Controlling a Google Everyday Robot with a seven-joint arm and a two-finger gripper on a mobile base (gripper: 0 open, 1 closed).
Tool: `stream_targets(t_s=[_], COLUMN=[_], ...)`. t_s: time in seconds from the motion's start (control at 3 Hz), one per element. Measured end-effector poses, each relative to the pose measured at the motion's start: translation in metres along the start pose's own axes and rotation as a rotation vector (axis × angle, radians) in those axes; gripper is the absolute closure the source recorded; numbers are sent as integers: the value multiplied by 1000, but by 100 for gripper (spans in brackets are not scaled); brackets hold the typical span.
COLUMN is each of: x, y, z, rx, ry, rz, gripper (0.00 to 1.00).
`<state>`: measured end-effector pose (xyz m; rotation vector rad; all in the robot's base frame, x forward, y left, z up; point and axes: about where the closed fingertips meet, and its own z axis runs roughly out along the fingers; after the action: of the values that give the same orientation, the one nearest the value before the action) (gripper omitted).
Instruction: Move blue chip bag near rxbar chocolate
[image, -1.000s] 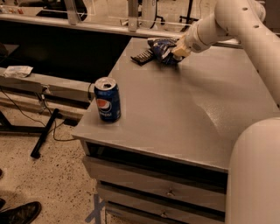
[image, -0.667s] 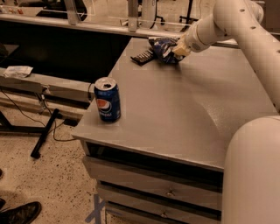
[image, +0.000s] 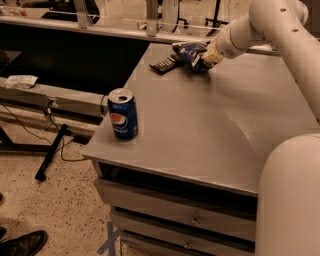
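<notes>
The blue chip bag (image: 189, 55) lies at the far end of the grey table (image: 210, 120), crinkled, with white lettering. The rxbar chocolate (image: 164, 63), a thin black bar, lies right beside it on its left, touching or nearly touching. My gripper (image: 209, 56) is at the bag's right edge, low over the table, at the end of my white arm that reaches in from the upper right. The bag hides part of the gripper.
A blue Pepsi can (image: 123, 114) stands upright near the table's front left corner. The table has drawers below its front edge. A metal rail and a dark bench run along the left. A shoe (image: 22, 244) shows on the floor at bottom left.
My gripper has opened about halfway; the gripper stays at the bag's right edge and the bag stays next to the bar.
</notes>
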<state>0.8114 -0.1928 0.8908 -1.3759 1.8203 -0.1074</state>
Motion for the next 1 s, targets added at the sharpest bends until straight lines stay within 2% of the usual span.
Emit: stream_targets(t_s=[0.67, 1.0], x=[-5, -10], y=[3, 11], z=[-12, -27], rx=[-5, -34], ry=[-19, -39], rz=[-28, -32], gripper=[4, 0])
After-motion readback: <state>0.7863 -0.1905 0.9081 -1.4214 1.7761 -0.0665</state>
